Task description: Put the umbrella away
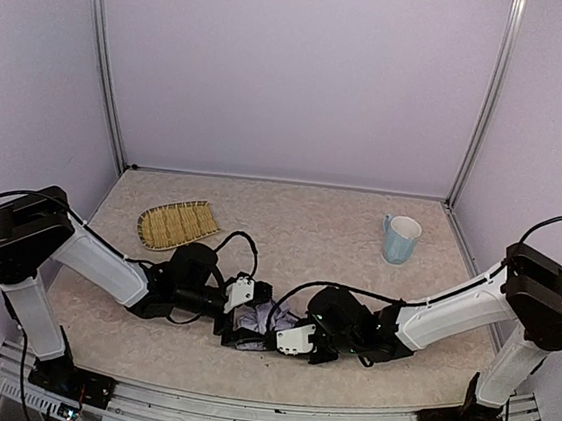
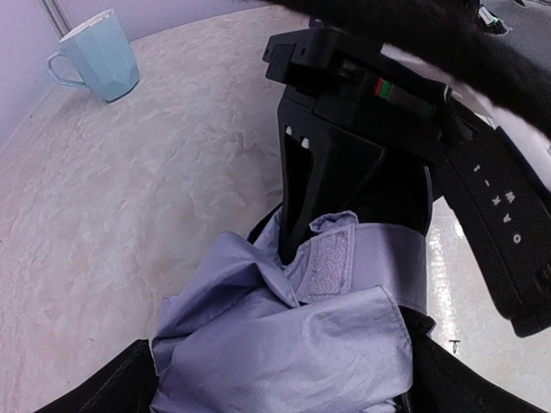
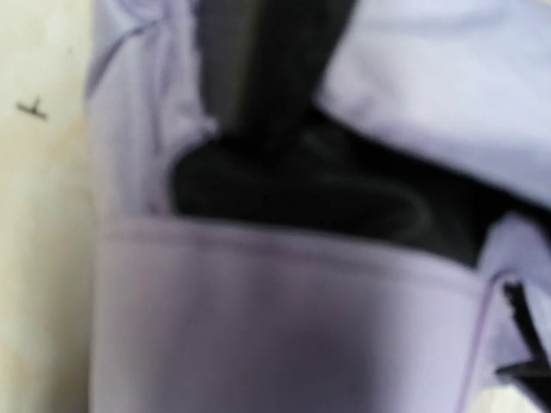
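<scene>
The umbrella point(image 1: 261, 321) lies as a crumpled lavender bundle low in the middle of the top view, close to the near edge of the counter point(image 1: 305, 223), with both arms meeting over it. Open counter stretches behind it across the middle of the frame. To either side, the arms' own links lie low across the lower corners.

The left tool point(image 1: 232, 318) comes in from the left. In its wrist view its dark fingers point(image 2: 103, 387) sit wide apart at the bottom corners, and the folded fabric fills the gap and touches both, so it has the bundle in its grip. The right tool point(image 1: 283, 333) crowds in from the right, one black finger buried in the folds just beside the umbrella's strap point(image 2: 331, 262). Its own camera is blurred and full of fabric, so I cannot tell how far it is open.

A woven tray point(image 1: 177, 225) lies at centre left and a light blue mug point(image 1: 400, 239) stands at centre right, both well apart from the bundle.

The counter is mottled beige, enclosed by pale lavender walls point(image 1: 296, 71) with metal corner posts point(image 1: 106, 61).
</scene>
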Controlling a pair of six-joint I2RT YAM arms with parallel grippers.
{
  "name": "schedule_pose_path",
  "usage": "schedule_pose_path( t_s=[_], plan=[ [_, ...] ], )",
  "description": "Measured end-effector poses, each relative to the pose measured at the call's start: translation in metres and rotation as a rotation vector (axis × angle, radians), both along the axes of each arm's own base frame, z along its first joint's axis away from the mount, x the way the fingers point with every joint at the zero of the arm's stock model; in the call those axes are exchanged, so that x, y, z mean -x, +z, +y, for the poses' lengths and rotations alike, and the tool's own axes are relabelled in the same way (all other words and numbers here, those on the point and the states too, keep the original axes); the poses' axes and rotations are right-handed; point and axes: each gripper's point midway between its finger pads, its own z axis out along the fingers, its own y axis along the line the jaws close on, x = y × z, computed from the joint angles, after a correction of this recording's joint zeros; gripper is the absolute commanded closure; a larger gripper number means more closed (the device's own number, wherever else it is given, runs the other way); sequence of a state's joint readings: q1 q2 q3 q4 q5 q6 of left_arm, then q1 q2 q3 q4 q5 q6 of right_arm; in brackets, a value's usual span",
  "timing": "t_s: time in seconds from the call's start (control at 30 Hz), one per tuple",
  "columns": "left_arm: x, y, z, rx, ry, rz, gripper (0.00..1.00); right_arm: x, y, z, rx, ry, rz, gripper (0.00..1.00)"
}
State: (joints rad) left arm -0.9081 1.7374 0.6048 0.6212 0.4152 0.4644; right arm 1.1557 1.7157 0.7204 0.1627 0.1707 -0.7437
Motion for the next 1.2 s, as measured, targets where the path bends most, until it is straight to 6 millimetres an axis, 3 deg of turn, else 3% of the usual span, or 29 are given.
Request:
schedule_pose_path(
  t_s=[0.33, 0.6, 0.83, 0.93, 1.13, 1.2],
  plan=[
    [0.002, -0.001, -0.001, -0.02, 0.01, 0.031, 0.01, -0.005, 0.001, -0.005, 0.0, -0.023, 0.012, 1.0],
    [0.04, -0.023, 0.021, -0.075, 0.022, 0.042, 0.01, 0.003, 0.004, -0.01, -0.021, -0.019, 0.067, 1.0],
    [0.016, -0.027, 0.013, -0.076, 0.121, -0.088, 0.01, 0.005, 0.003, -0.01, -0.023, -0.022, 0.081, 1.0],
    [0.019, -0.012, 0.017, -0.048, 0.112, -0.123, 0.01, 0.005, 0.002, -0.011, -0.022, -0.025, 0.085, 1.0],
    [0.029, 0.054, 0.018, 0.116, 0.071, -0.203, 0.01, 0.005, 0.001, -0.012, -0.021, -0.025, 0.093, 1.0],
    [0.025, 0.053, 0.016, 0.117, 0.065, -0.2, 0.01, 0.005, 0.001, -0.012, -0.02, -0.025, 0.093, 1.0]
  ],
)
